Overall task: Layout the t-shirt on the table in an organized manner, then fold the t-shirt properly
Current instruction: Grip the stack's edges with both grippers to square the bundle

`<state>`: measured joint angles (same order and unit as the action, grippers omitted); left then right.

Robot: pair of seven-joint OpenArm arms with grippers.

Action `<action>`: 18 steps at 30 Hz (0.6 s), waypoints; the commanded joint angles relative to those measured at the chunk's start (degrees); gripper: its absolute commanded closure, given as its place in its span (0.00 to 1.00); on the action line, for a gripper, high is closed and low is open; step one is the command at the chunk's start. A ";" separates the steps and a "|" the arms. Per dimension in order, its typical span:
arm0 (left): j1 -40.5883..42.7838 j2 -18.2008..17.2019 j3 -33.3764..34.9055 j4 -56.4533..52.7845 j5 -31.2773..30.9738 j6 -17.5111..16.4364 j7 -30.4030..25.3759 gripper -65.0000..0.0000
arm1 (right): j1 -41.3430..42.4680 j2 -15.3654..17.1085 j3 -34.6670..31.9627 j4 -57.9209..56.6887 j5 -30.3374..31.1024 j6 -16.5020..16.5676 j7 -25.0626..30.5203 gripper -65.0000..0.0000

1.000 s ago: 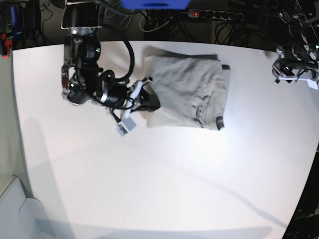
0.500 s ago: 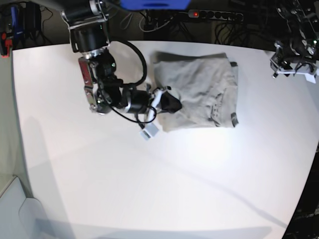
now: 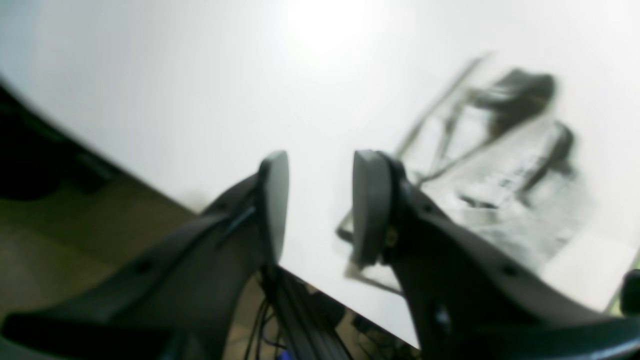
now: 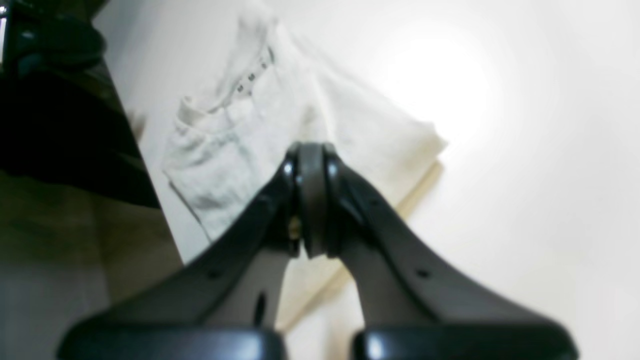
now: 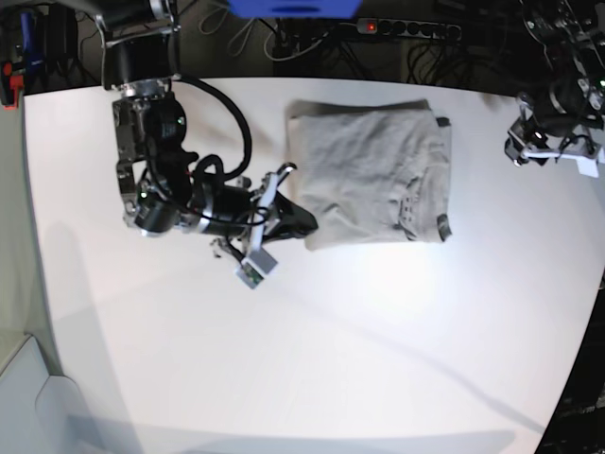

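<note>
Folded grey-beige t-shirt lying flat toward the far side of the white table, right gripper pinched closed at its near-left corner, left gripper narrowly parted, empty, at the table edge, dark cables beyond

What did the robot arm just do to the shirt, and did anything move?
The folded t-shirt got slid a little way across the table, toward the base view's right. The right gripper, shut the whole time, pushed in, then pulled back to the shirt's near corner. The left gripper stayed open by the table edge.
</note>
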<state>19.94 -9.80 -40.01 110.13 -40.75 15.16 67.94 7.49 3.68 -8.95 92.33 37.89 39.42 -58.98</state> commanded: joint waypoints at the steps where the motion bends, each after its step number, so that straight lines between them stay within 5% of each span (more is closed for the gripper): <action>1: -0.91 -0.97 -0.30 0.60 -2.10 0.53 -0.38 0.68 | 0.29 0.41 0.20 1.25 0.84 0.58 0.30 1.00; 6: -5.48 -1.05 3.39 0.51 -5.09 0.45 2.70 0.45 | -1.73 1.99 0.20 2.30 0.84 0.58 0.39 1.00; 13: -11.46 -1.93 14.21 -2.74 -2.02 0.45 3.13 0.45 | -4.45 4.80 0.20 8.46 0.84 0.58 0.30 1.00; 18: -13.13 -2.29 20.27 -6.52 2.03 0.45 2.70 0.28 | -5.16 7.17 0.20 9.78 0.84 0.58 0.30 1.00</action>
<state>7.75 -11.40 -19.38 102.69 -38.33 15.20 71.05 1.56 10.68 -8.91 101.21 37.54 39.59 -60.07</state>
